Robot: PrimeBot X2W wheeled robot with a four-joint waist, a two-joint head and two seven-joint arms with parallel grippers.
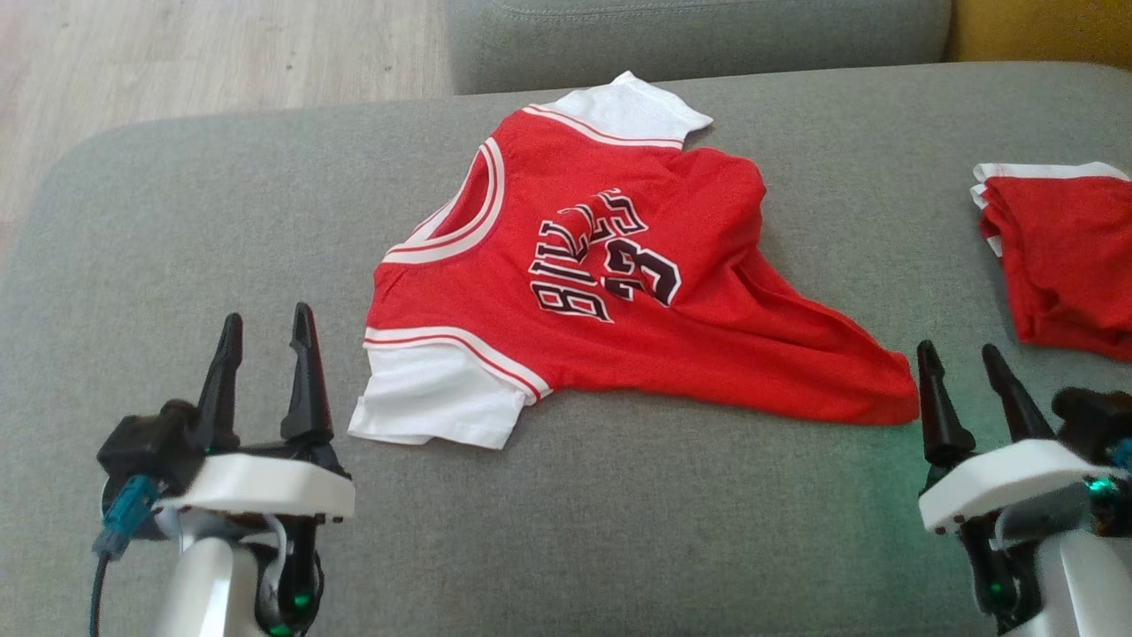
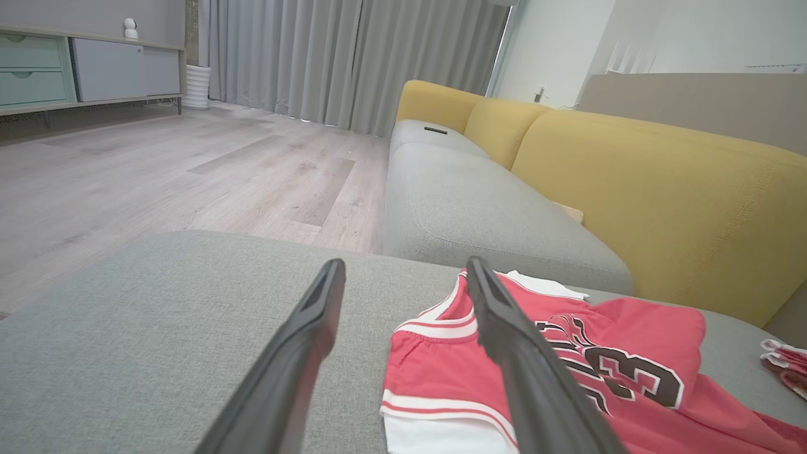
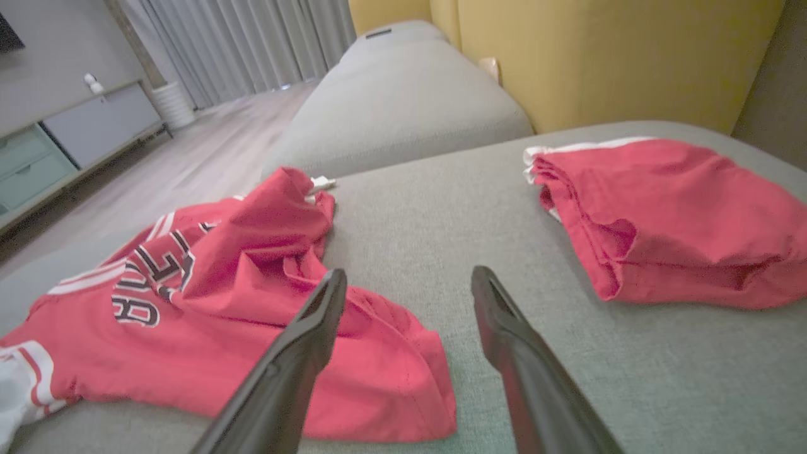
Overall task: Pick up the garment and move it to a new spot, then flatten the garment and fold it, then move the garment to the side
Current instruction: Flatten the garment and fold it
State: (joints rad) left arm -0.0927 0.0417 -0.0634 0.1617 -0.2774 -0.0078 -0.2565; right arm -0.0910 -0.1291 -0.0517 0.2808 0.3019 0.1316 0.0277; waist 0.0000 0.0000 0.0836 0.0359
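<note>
While its fingers stand spread with nothing between them, the left hand (image 1: 267, 315) sits above the grey sofa seat (image 1: 619, 531), near the white-sleeved red jersey (image 1: 707, 318). The right hand (image 1: 957, 349), likewise spread and empty, is just beside the jersey's hem corner. The jersey lies rumpled mid-seat, and a second red garment (image 1: 1070, 257) lies folded further right.

We hold our left gripper (image 2: 405, 265) with fingers spread apart above the grey sofa cushion (image 2: 157, 328). A rumpled red jersey (image 2: 656, 325) numbered 23 lies just ahead, with the yellow backrest (image 2: 662, 202) behind.
</note>
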